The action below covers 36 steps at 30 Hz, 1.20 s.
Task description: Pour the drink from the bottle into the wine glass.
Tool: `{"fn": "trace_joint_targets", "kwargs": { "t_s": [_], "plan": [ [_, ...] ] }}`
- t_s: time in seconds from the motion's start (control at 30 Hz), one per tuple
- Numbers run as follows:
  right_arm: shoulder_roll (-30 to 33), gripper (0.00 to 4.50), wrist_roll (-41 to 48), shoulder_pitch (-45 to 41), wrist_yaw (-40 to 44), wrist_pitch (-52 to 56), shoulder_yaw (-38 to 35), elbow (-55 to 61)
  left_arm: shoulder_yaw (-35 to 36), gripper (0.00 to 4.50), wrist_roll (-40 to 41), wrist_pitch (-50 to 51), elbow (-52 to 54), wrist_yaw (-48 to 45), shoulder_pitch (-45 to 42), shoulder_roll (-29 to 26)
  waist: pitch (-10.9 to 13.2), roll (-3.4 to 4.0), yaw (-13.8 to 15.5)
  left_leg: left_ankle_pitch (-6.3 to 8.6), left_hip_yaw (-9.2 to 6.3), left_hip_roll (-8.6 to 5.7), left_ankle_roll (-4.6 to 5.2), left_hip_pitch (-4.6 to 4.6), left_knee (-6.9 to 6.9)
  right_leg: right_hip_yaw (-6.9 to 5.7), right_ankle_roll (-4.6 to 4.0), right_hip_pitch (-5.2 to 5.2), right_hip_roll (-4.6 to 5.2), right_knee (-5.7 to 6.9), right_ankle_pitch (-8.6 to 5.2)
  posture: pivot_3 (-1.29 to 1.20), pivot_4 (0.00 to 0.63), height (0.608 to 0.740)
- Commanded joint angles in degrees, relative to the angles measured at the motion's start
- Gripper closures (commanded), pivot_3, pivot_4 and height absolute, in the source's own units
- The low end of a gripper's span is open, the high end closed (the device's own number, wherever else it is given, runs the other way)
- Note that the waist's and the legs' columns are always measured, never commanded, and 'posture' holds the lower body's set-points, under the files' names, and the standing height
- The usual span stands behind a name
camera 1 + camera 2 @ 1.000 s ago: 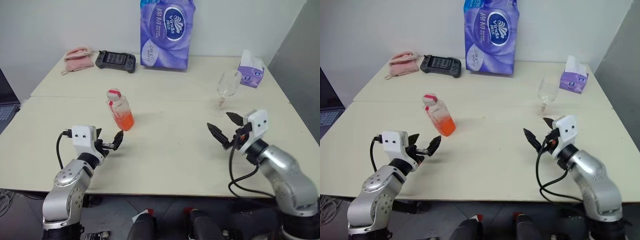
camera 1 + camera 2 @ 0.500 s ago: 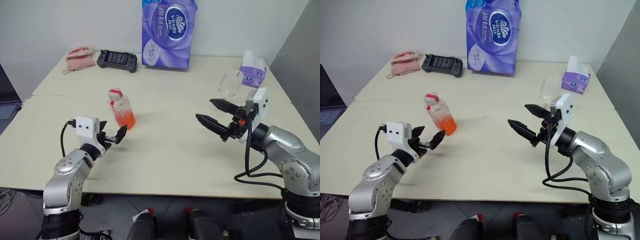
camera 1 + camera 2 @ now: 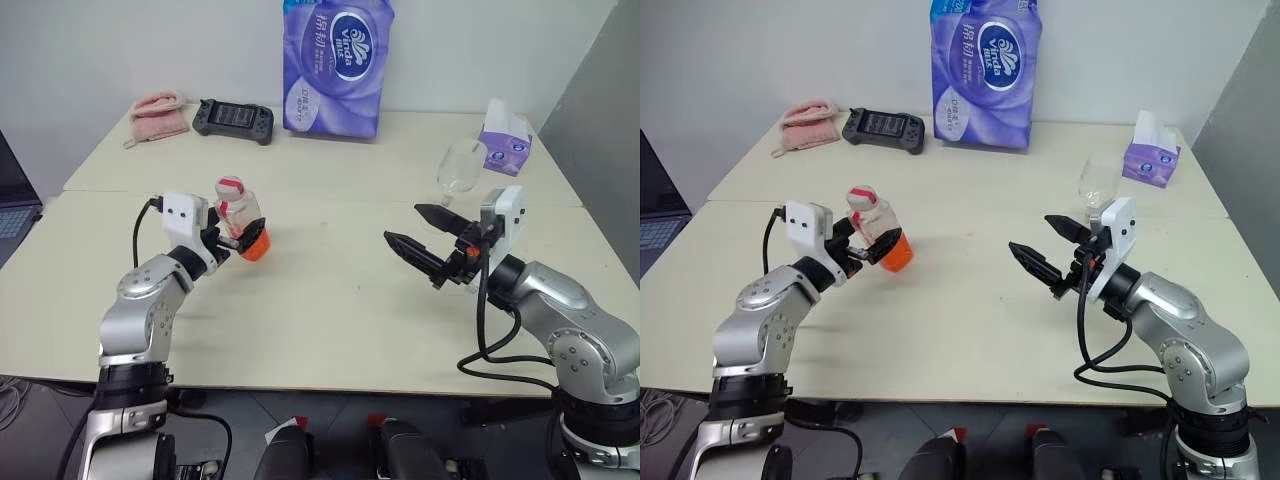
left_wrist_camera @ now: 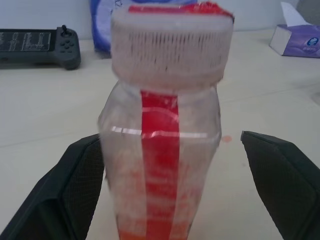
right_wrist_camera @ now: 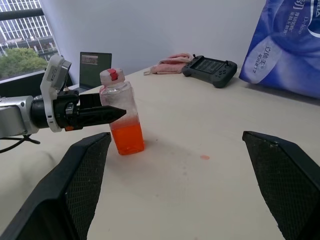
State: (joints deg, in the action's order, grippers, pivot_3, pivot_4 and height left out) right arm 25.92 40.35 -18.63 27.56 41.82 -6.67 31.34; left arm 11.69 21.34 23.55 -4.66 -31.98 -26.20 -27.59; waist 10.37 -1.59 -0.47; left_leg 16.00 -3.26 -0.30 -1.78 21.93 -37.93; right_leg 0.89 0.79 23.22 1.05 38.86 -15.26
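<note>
Heads up, your left gripper (image 3: 238, 240) is spread wide with the bottle (image 3: 240, 217) standing right between the fingers (image 4: 75, 190), nothing clamped yet. The bottle's upright on the table (image 3: 330, 300), around 10 o'clock from table centre, drink (image 5: 127, 139) pooled in the bottom third, cap (image 4: 171, 49) still on.

Things I'd worry about:

- In the left wrist view the bottle sits slightly nearer one finger than the other. Close like that and you could shove it sideways or tip it before the second finger arrives.
- It's thin clear plastic, so a hard squeeze likely buckles it and it slips.
- That cap. Tip it over the glass with the cap on and nothing comes out.

Your right gripper (image 3: 424, 239) is also wide open and empty, hanging above the table at about 3 o'clock. The wine glass (image 3: 457, 172) stands just behind it at 2 o'clock, so a careless swing of that arm could knock it over.
</note>
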Motion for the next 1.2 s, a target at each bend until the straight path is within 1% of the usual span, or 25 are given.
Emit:
{"fn": "trace_joint_targets", "kwargs": {
  "t_s": [0.03, 0.5, 0.6, 0.73, 0.8, 1.07, 1.2],
  "plan": [
    [0.0, 0.0, 0.2, -0.1, -0.5, -1.4, -0.5, 2.3, 0.5, 0.01, -0.2, -2.2, -1.3, -0.9, -2.7, -0.7, 0.0, 0.0, 0.0, 0.0, -0.01, 0.0, 0.0, 0.01, 0.0, -0.01, 0.0, 0.0, 0.0, 0.0, 0.0, 0.0, 0.15, 0.74],
    [-0.5, 0.0, 0.3, 0.2, -1.7, -1.6, -0.3, 2.4, 1.1, 0.01, 0.1, -4.7, -4.9, -2.4, -5.0, -2.2, 0.0, 0.0, 0.0, 0.0, -0.03, 0.0, 0.0, 0.01, 0.01, -0.02, -0.04, 0.02, 0.0, 0.01, 0.02, 0.0, 0.15, 0.74],
    [-0.6, 0.0, 0.4, 0.1, -1.9, -1.4, -0.2, 2.4, 1.7, 0.58, 0.6, -5.1, -5.4, -2.4, -5.4, -1.9, 0.0, 0.0, 0.0, 0.0, -0.02, 0.0, 0.0, 0.01, 0.01, -0.01, -0.05, 0.02, 0.0, 0.01, 0.03, 0.0, 0.15, 0.74],
    [-0.7, 0.0, 0.5, 0.0, -2.1, -1.1, -0.2, 2.6, 1.8, 1.88, 0.8, -5.3, -5.4, -2.5, -5.4, -1.8, 0.0, 0.0, 0.0, 0.0, -0.03, 0.0, 0.0, 0.01, 0.01, -0.01, -0.04, 0.02, 0.0, 0.01, 0.03, 0.0, 0.15, 0.74],
    [-0.7, 0.0, 0.6, -0.1, -2.1, -1.1, -0.2, 2.6, 1.8, 2.32, 0.8, -5.3, -5.6, -2.6, -5.3, -1.8, 0.0, 0.0, 0.0, 0.0, -0.03, 0.0, 0.0, 0.01, 0.01, -0.02, -0.04, 0.02, 0.0, 0.01, 0.03, 0.0, 0.15, 0.74],
    [0.1, 0.0, 1.0, -0.8, -0.6, -1.3, -0.1, 2.5, 1.5, 2.32, 0.3, -4.9, -5.5, -2.0, -4.9, -1.8, 0.0, 0.0, 0.0, 0.0, -0.04, 0.0, 0.0, 0.01, 0.01, -0.02, -0.04, 0.02, 0.01, 0.01, 0.03, 0.0, 0.15, 0.74],
    [0.9, 0.0, 4.0, -1.9, 2.5, -1.2, -0.4, 3.3, 1.3, 2.32, 0.1, -5.0, -6.0, -2.1, -5.3, -1.7, 0.0, 0.0, 0.0, 0.0, -0.03, 0.0, 0.0, 0.01, 0.01, -0.02, -0.04, 0.02, 0.01, 0.01, 0.03, 0.0, 0.15, 0.74]
  ]
}}
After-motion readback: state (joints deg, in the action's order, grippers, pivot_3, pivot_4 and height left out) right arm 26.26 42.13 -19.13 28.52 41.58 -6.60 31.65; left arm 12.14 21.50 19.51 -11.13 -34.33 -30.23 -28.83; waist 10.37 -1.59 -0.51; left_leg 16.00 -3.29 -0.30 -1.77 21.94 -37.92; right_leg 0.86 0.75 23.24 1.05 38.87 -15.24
